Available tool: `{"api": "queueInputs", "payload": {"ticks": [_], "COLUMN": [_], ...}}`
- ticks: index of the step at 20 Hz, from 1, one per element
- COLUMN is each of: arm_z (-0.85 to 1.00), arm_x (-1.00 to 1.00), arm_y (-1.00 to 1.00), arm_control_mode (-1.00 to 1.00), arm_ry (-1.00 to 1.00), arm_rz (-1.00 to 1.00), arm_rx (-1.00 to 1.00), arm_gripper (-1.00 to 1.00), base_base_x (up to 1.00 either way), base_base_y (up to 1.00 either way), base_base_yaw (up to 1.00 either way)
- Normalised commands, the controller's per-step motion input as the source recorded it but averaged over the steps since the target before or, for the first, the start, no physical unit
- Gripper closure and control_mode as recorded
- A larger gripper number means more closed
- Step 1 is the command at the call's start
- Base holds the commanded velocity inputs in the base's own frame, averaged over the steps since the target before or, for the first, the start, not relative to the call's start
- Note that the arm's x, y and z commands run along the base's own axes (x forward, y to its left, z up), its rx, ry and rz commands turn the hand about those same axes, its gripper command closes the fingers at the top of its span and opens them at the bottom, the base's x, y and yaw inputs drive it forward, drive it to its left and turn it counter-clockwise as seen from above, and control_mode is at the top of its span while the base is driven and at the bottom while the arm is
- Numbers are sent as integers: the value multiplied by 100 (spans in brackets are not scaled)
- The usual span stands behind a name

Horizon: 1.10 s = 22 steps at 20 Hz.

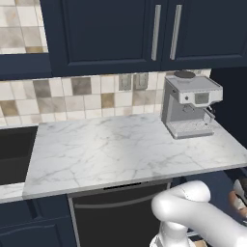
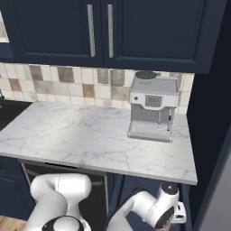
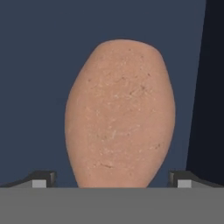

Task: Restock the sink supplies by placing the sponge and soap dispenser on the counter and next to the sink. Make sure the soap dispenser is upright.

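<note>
I see the sponge (image 3: 120, 116) matt, speckled, faintly rough brownish-orange. Beside the coffee machine (image 1: 189, 105), grey with a dull metallic look, the counter (image 1: 111, 149) is smooth veined marble.

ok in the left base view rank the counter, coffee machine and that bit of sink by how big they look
1. counter, by far the largest, spanning most of the frame's width
2. coffee machine
3. sink, a dark strip cut off by the left edge, so its full size can't be judged; it looks fairly close to the machine in area
</note>
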Motion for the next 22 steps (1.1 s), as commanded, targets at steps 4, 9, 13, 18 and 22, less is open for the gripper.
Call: {"api": "queueInputs", "payload": {"ticks": [4, 9, 13, 18, 22], "arm_z": [31, 46, -1, -24, -32], "arm_x": [-54, -22, -11, 4, 2], "arm_y": [7, 4, 6, 0, 0], "arm_control_mode": [-100, -100, -100, -100, -100], "arm_ry": [-6, -10, 0, 8, 6], "arm_rz": [-11, -15, -8, 0, 1], "arm_rx": [6, 1, 0, 0, 0], "arm_gripper": [-100, -100, -100, -100, -100], "base_base_x": [0, 0, 0, 0, 0], "base_base_y": [0, 0, 0, 0, 0], "base_base_yaw": [0, 0, 0, 0, 0]}}
